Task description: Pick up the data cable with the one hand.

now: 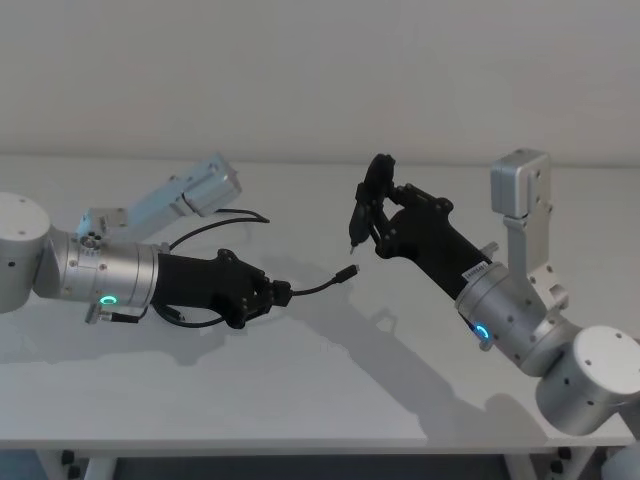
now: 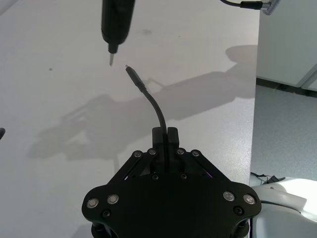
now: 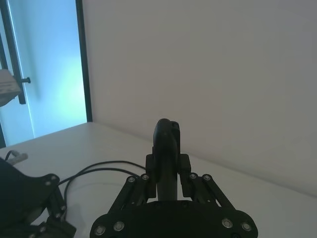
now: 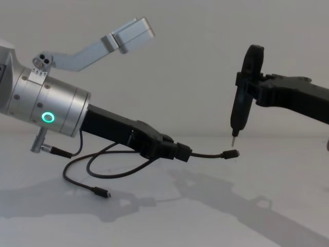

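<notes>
My left gripper (image 1: 282,292) hovers low over the white table (image 1: 330,390), shut on the data cable (image 1: 320,287) close to one end. A short curved length with its small plug (image 4: 231,153) sticks out past the fingertips (image 2: 165,133). The rest of the cord loops back under the left arm (image 4: 103,167), its other plug (image 4: 101,193) lying on the table. My right gripper (image 1: 380,215) is raised to the right of it, shut on a black pen-shaped tool (image 4: 239,110) that points down just above the free plug.
A short wire with a metal barrel connector (image 4: 51,150) hangs from the left wrist. Silver arm links (image 1: 200,190) rise behind the left arm, and another (image 1: 522,200) stands at the right. A dark doorframe and a lit window (image 3: 49,74) lie beyond the table's far edge.
</notes>
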